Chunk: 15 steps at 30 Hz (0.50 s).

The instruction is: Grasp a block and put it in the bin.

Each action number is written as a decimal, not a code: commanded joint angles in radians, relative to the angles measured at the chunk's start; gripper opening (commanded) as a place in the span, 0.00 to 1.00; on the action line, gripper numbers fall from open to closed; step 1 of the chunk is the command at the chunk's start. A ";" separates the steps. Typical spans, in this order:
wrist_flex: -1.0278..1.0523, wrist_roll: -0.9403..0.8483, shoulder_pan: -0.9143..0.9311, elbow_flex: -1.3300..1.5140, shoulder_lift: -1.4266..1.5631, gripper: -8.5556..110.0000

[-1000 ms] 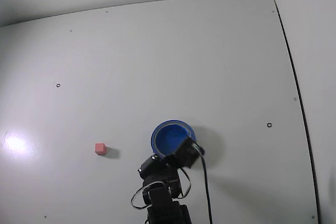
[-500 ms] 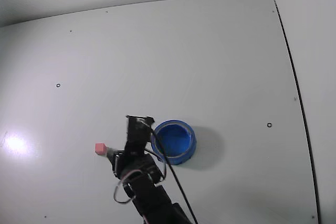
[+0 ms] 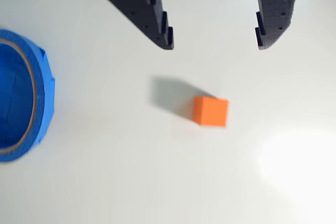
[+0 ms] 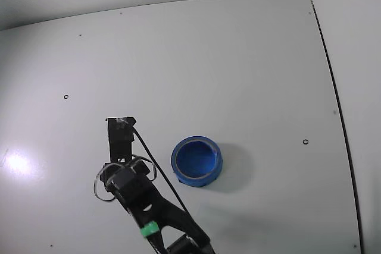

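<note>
In the wrist view the block (image 3: 211, 111) looks orange and lies on the white table, just below and between the dark fingers. My gripper (image 3: 215, 44) is open, held above the block and not touching it. The blue bin (image 3: 44, 93) is at the left edge of that view, well apart from the block. In the fixed view the bin (image 4: 202, 179) sits right of my arm (image 4: 143, 200), whose head covers the block.
The white table (image 4: 238, 69) stretches far around the bin. A wall edge with a dark seam (image 4: 333, 87) runs along the right. A glare patch (image 4: 16, 162) shines at the left, and small black marks (image 4: 305, 142) dot the surface.
The arm has swung left, from over the bin to above the block. In the fixed view the block is now covered by the arm's head.
</note>
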 commanded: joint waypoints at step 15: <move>-0.009 -0.009 -0.009 -0.394 -0.417 0.26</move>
